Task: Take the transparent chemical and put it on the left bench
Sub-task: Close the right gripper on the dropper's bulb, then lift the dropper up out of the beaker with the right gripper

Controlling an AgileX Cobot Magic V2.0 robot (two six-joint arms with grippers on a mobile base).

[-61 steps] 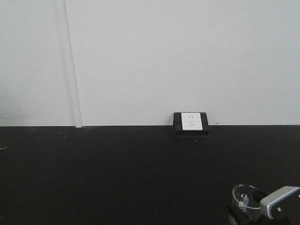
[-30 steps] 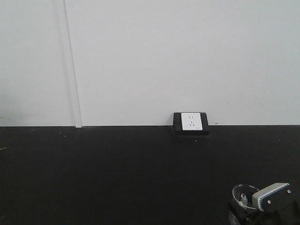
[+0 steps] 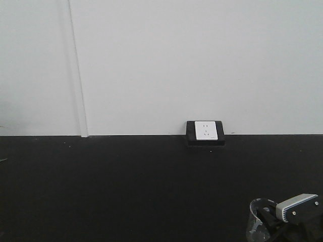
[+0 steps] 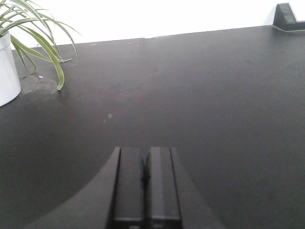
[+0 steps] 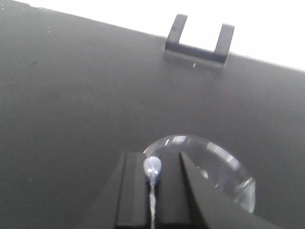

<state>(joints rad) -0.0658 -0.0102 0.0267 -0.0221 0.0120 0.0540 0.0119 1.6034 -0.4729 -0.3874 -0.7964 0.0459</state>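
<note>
Clamping the transparent chemical, the right gripper grips tight, the dropper bulb sitting right between its fingers.

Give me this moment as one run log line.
right gripper: jaws closed on beaker rim, dropper inside | left gripper: jaws shut, empty | beaker not released

A matte black desk runs wall to wall, with a black socket box with a white faceplate sitting on its far edge at about 3 o'clock, against the pale wall. In the left wrist view a white plant pot with long green leaves stands on the desk at 10 o'clock. At 5 o'clock in the front view is the transparent chemical beaker, its base cut off by the frame, so contact with the desk cannot be told.
</note>
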